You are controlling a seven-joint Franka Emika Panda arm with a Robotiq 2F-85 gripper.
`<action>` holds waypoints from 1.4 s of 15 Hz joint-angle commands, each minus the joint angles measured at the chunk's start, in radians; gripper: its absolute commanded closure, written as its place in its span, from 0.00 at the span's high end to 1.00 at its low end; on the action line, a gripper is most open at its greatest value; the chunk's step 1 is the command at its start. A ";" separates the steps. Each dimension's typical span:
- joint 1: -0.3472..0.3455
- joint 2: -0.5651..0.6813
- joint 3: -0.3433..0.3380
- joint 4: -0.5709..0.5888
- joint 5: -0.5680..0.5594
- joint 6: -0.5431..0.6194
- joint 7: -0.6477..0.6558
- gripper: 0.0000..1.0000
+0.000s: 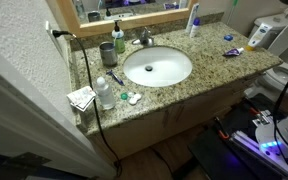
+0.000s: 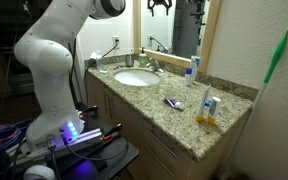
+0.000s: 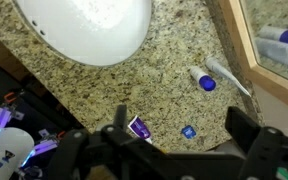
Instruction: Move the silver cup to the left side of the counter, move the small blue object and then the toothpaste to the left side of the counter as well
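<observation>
The white robot arm (image 2: 52, 60) stands beside the vanity, rising out of the top of an exterior view. The counter (image 1: 209, 66) is speckled tan-brown granite running along the mirrored wall, and the oval white sink (image 1: 157, 67) is set into its middle, with the silver faucet (image 1: 144, 38) behind the basin. In the wrist view the gripper (image 3: 159, 150) hangs above the granite past the rim of the sink, its two dark fingers (image 3: 252, 140) spread wide apart with nothing between them and touching nothing. The silver cup (image 1: 107, 52) stands upright on the end of the counter by the wall outlet, just beside the green soap bottle (image 1: 118, 38) and well apart from the gripper. The toothpaste (image 1: 233, 51) lies flat on the opposite end of the counter, on the far side of the sink from the cup; in the wrist view only its blue-purple end (image 3: 139, 128) shows above the gripper's body. The small blue object (image 3: 188, 131) lies on the bare granite near the toothpaste, not touching it, and also below the spread fingers. It is visible in one exterior view but hard to make out in the other.
</observation>
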 commanded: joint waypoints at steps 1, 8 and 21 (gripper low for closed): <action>-0.093 0.010 -0.003 0.008 0.032 0.075 0.107 1.00; -0.256 0.016 -0.003 -0.018 0.094 0.089 0.375 1.00; -0.350 0.040 -0.684 -0.205 0.623 0.054 0.332 1.00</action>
